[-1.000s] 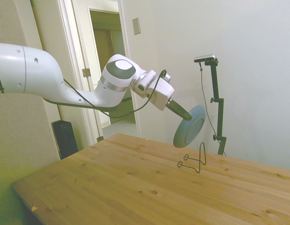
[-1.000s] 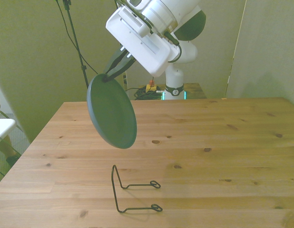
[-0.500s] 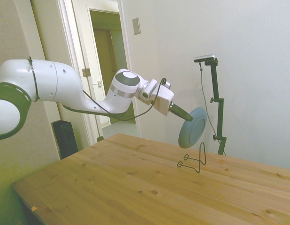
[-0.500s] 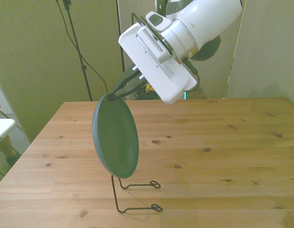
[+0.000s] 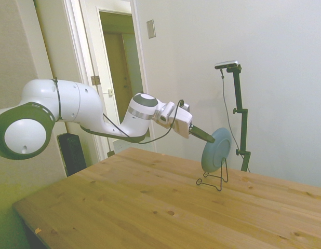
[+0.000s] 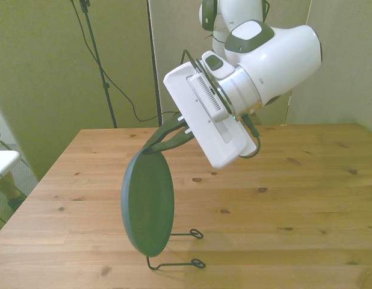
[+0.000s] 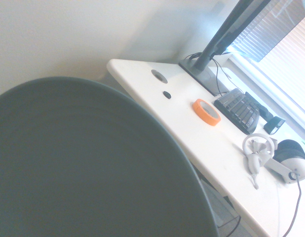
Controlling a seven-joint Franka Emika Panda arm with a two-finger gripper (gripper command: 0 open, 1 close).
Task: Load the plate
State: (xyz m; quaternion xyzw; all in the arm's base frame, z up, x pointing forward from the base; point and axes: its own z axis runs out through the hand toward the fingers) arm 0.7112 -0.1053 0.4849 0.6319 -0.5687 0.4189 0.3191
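Gripper (image 6: 155, 144) fingers are pinched shut on the top rim of the plate (image 6: 148, 206), which hangs nearly on edge, tilted a little, with its lower rim down at the wire stand (image 6: 174, 253) on the table (image 6: 282, 198); whether it touches the wire cannot be told. In the side view the plate (image 5: 216, 150) sits just behind the stand's upright (image 5: 224, 170), near the table's far side. The wrist view shows the plate's dark face (image 7: 83, 163) and, beyond it, a white desk (image 7: 202, 128) with an orange tape roll (image 7: 207, 111), a keyboard (image 7: 240, 109) and headphones (image 7: 285, 158).

plate (image 7: 88, 163) cut off by wrist picture's edge, its lower rim hiding wire stand's (image 6: 174, 250) upright in front view
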